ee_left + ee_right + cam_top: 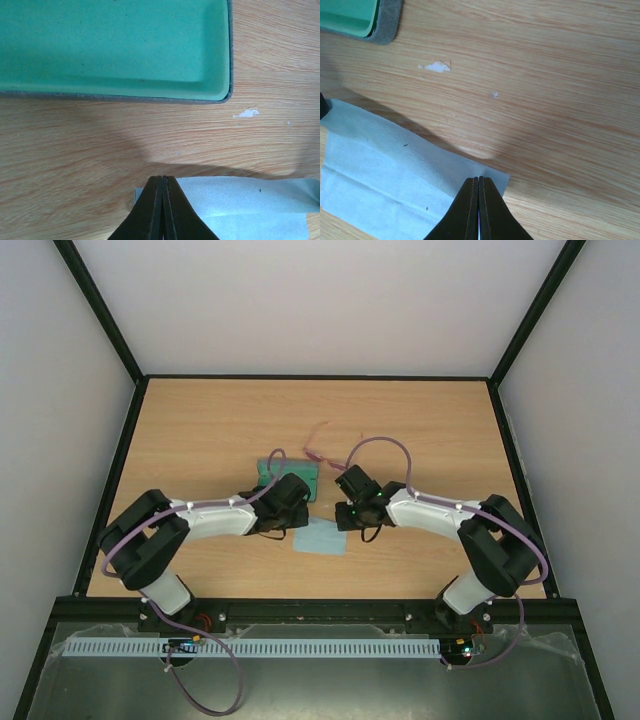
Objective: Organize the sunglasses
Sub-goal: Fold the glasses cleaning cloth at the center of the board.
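Sunglasses (320, 447): lying on the bench (200, 430) just beyond the far right corner of the case, apart from both claws; too thin to tell from the top view whether they are folded.
Case (110, 45): open, green lining facing up, nothing in the part that shows.
Cloth (322, 538): on the bench with its far edge raised, near side of the case, between the two wrists.
Left arm: elbow drawn back to the left edge, forearm reaching in towards the middle, wrist tipped down.
Left claw (161, 181): clenched, fingers pressed together, tip at the left edge of the cloth; whether cloth is pinched between them cannot be told.
Right arm: mirrors the left, elbow out to the right, forearm angled inward, wrist tipped down.
Right claw (479, 181): clenched, tip at the cloth's right corner; a pinch cannot be confirmed.
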`<state>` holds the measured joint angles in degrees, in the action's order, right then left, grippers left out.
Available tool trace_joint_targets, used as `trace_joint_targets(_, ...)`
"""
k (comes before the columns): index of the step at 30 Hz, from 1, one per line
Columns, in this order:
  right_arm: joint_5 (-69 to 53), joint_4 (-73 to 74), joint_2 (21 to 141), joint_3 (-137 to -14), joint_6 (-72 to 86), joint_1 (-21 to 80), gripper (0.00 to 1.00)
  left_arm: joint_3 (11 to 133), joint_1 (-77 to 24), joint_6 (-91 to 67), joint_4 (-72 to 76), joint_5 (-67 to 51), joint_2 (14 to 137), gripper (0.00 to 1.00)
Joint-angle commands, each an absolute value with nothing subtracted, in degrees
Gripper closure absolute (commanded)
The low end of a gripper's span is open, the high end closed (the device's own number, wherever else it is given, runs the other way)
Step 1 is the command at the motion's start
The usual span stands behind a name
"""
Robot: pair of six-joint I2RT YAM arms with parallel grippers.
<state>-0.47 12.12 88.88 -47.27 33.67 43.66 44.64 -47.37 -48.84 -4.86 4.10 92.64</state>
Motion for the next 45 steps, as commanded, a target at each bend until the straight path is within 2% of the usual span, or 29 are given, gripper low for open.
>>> trace_joint_targets(1,-0.7,13.1,87.6,-46.3,34.2,44.9,0.99,44.0,-47.7,-49.2,-4.7,4.6,90.8,0.98)
trace_joint_targets(8,-0.2,13.2,87.6,-46.2,34.8,46.6,0.98,43.7,-48.3,-49.4,-5.0,4.8,89.8,0.98)
trace_joint_targets(19,0.1,14.4,85.9,-45.8,35.0,47.7,0.89,42.4,-49.2,-50.0,-5.0,4.6,88.7,0.96)
trace_joint_targets(32,0.0,14.1,84.9,-43.6,35.7,49.5,0.89,40.5,-49.4,-50.0,-5.3,5.0,87.0,0.91)
trace_joint_targets(45,0.6,15.9,81.1,-41.7,36.1,50.0,0.86,38.3,-49.5,-50.0,-6.2,5.0,84.2,0.91)
